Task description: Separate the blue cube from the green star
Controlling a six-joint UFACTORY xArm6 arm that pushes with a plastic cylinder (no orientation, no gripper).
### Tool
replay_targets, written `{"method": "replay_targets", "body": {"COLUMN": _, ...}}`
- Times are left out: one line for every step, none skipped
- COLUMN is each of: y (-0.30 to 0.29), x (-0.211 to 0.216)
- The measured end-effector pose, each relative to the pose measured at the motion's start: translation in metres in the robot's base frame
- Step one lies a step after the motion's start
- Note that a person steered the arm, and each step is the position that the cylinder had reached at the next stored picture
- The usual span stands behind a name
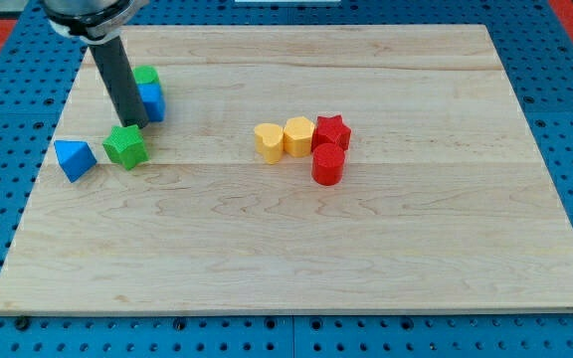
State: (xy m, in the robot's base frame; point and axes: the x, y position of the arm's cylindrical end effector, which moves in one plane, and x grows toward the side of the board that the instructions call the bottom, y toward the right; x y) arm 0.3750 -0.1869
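Two blocks flank my tip (135, 125): blue cube (151, 101) behind, green star (125, 146) ahead; gripperless, I push slowly, squarely.

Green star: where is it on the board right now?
The green star sits near the view's left edge of the board, just below my tip, with the blue triangular block to its left and the blue cube up-right behind the rod.

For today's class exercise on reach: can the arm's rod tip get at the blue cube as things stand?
Probably yes. My tip sits between the blue cube and the green star-shaped block, close beside the cube's lower-left edge. Nothing appears to lie between tip and cube.
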Motion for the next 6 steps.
{"method": "replay_targets", "body": {"y": 0.008, "x": -0.007}}
{"method": "replay_targets", "body": {"y": 0.021, "x": -0.007}}
{"method": "replay_targets", "body": {"y": 0.006, "x": -0.007}}
{"method": "replay_targets", "body": {"y": -0.015, "x": -0.012}}
{"method": "replay_targets", "body": {"y": -0.013, "x": -0.024}}
{"method": "replay_targets", "body": {"y": 0.037, "x": -0.022}}
